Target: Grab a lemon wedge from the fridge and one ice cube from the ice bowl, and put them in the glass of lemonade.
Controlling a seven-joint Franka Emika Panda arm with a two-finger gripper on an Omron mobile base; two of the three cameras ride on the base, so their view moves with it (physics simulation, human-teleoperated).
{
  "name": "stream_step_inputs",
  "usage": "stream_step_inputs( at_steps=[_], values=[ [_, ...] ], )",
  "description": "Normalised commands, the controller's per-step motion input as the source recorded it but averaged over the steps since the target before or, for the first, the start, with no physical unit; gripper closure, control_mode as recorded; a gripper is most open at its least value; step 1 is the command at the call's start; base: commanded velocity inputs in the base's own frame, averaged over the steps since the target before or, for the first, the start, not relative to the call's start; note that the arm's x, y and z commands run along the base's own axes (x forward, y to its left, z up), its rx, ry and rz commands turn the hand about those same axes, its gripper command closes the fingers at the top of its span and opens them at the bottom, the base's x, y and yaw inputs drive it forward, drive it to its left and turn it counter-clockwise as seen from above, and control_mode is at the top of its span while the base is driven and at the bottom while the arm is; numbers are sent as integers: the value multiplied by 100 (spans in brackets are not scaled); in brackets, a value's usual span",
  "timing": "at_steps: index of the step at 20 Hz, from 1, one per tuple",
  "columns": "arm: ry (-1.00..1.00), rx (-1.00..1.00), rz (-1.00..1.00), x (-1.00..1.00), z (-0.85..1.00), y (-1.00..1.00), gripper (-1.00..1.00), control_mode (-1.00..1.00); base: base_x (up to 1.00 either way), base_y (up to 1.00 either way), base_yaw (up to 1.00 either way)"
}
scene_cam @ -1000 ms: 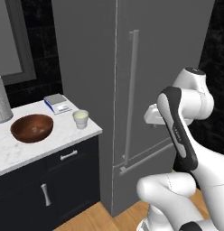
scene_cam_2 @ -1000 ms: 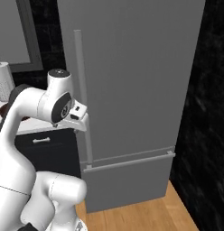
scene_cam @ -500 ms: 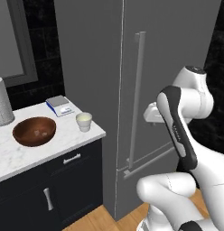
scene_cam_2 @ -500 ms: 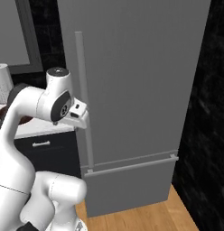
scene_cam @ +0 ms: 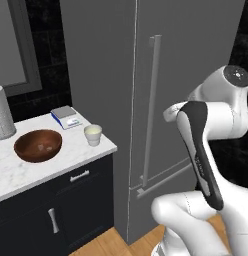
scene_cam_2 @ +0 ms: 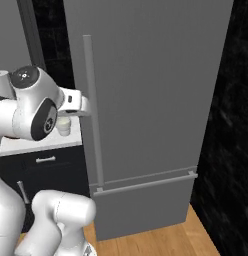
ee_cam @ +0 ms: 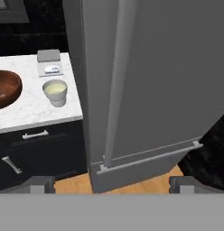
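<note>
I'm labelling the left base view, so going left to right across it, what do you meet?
Paper-towel roll → ice bowl → small scale → glass of lemonade → fridge with its bar handle → robot arm.

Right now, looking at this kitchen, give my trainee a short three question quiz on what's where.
1. True or false: the fridge door is shut.
2. Which sits nearer the fridge on the counter: the ice bowl or the glass of lemonade?
3. Multiple choice: the claw is A) open and empty, B) shut on the fridge handle, C) holding the glass.

Key: 1 true; 2 the glass of lemonade; 3 A.
</note>
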Motion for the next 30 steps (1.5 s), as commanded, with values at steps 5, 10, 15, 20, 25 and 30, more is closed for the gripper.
stream_step_inputs(
  at_steps=[5, 10, 15, 20, 25, 30],
  values=[
    [-18, -7, 7, 74, 27, -1, -100, -100, 0, 0, 0],
    [1, 6, 7, 100, 8, -1, -100, -100, 0, 0, 0],
    [0, 2, 0, 47, -14, 27, -100, -100, 0, 0, 0],
    [0, 3, 0, 69, -38, 5, -100, -100, 0, 0, 0],
    [5, 4, 1, 48, -26, -4, -100, -100, 0, 0, 0],
    [6, 0, 0, 36, -8, -8, -100, -100, 0, 0, 0]
  ],
)
